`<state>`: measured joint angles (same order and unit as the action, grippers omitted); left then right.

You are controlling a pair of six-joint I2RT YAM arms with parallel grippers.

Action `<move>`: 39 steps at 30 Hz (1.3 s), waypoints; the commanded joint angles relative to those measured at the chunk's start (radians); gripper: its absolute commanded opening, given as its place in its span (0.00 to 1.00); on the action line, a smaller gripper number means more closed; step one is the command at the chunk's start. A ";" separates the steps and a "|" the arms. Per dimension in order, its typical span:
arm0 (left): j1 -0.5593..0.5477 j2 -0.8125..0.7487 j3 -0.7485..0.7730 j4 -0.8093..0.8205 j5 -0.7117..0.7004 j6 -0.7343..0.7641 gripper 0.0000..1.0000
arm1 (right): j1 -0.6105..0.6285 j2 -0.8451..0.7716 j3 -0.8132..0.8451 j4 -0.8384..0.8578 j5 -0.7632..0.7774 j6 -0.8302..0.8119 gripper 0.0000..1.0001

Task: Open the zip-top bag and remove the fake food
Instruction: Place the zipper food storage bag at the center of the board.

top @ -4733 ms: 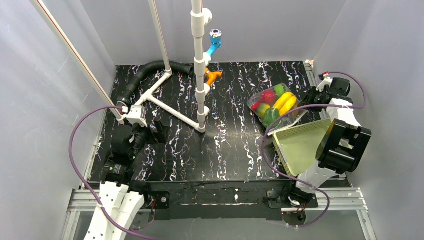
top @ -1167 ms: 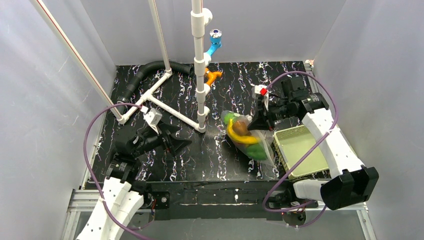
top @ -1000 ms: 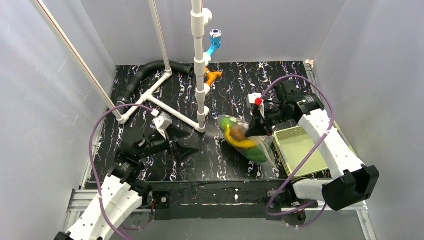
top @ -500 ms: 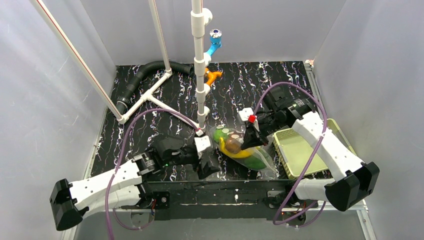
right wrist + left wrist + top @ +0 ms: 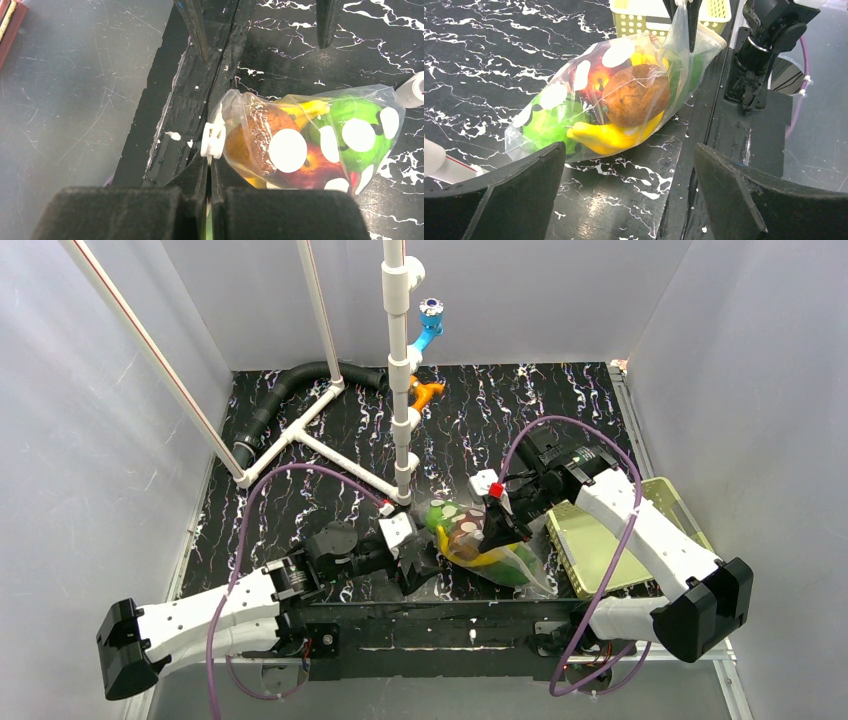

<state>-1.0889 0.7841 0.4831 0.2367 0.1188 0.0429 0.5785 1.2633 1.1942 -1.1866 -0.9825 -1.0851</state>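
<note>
The zip-top bag lies near the table's front edge, clear with white dots, and is also seen in the left wrist view. The fake food shows through it: a yellow banana, a brown piece, a green piece and a red apple. My right gripper is shut on the bag's top strip, just behind the white slider, and holds that end up. My left gripper stands wide open just left of the bag, with nothing between its fingers.
A pale yellow-green mesh basket stands right of the bag, under the right arm. A white pipe frame, a black hose and orange and blue fittings fill the back left. The table's front edge runs just below the bag.
The right gripper has carried the bag left and nearer the front edge. The left arm has swung right and low, bringing its open gripper up beside the bag.
</note>
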 commanded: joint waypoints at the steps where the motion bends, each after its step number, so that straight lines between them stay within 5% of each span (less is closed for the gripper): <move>1: -0.006 -0.040 -0.026 0.070 -0.029 -0.082 0.99 | 0.009 -0.001 0.001 0.001 -0.035 -0.024 0.01; 21: -0.006 -0.049 -0.047 0.073 -0.025 -0.134 0.99 | 0.063 0.043 -0.027 0.033 -0.036 0.004 0.01; 27: -0.006 -0.087 -0.087 0.136 -0.138 -0.197 1.00 | 0.068 0.056 -0.023 0.035 -0.032 0.009 0.01; 39: -0.006 -0.003 -0.042 0.196 0.018 -0.169 0.99 | 0.070 0.067 -0.010 0.034 -0.029 0.020 0.02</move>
<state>-1.0897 0.7227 0.3790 0.3859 0.0631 -0.1482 0.6430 1.3251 1.1660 -1.1671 -0.9966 -1.0721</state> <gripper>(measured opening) 0.994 0.033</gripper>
